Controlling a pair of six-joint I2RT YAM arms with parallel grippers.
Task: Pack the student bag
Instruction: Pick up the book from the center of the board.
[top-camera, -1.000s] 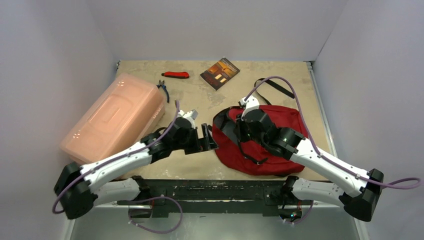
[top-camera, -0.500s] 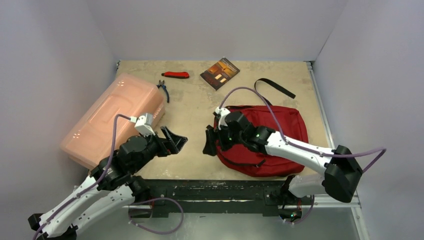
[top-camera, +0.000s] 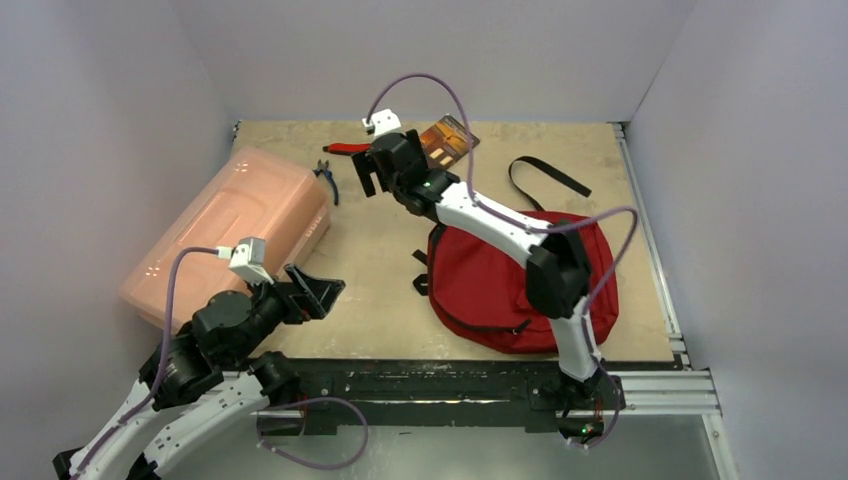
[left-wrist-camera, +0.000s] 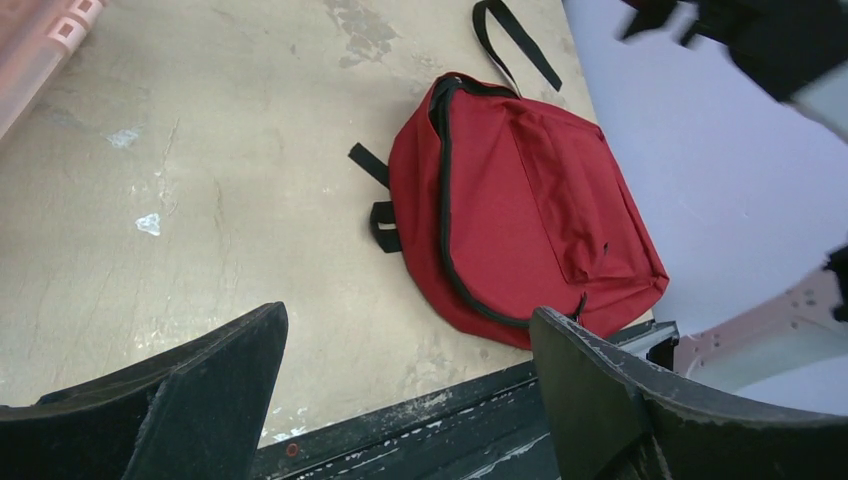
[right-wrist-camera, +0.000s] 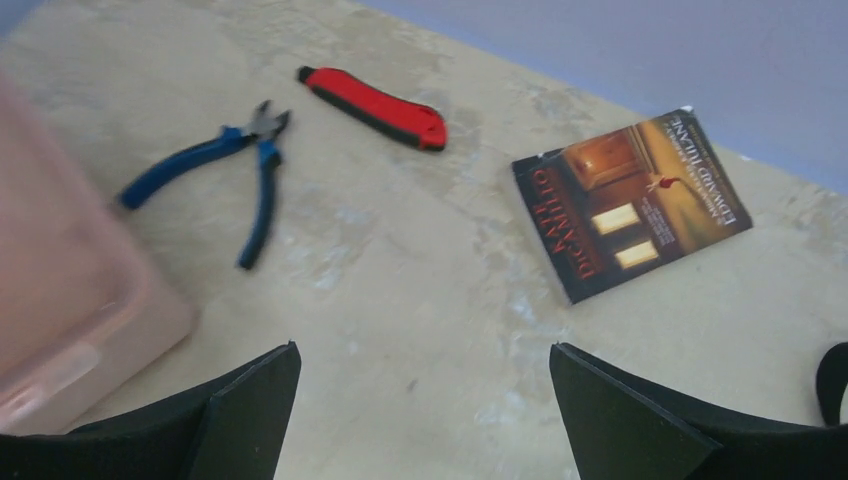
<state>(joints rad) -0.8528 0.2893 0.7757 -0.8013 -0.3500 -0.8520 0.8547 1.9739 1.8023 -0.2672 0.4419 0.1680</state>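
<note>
the student bag (top-camera: 505, 285) lay flat on the near right part of the table (top-camera: 385, 245), front pocket up. its long black strap (top-camera: 545, 174) trailed away toward the far edge. nothing showed inside it or poking out of it. the left wrist view gave only the dark zip line around its side, so whether the main compartment was open could not be told.

everything that might go in lay apart from the bag. the book (right-wrist-camera: 630, 205) sat at the far edge, cover up. the red utility knife (right-wrist-camera: 372, 103) was just beyond it to the left, and the blue-handled pliers (right-wrist-camera: 225, 170) lay nearer the pink box (top-camera: 230, 230), which filled the left side. none of these touched the bag.

the right claw (right-wrist-camera: 422, 365) hung over the far middle of the table, fingers spread wide and empty, with the book and the knife both ahead of it. the left claw (top-camera: 330, 294) was raised at the near edge beside the box, also released with nothing between its fingers, looking across at the bag.

by my reading the packing had hardly begun: no item was in hand and none was visibly in the bag. picking up, carrying over, getting each thing inside and closing the zip all appeared to be left. the book looked the likeliest first pick.
</note>
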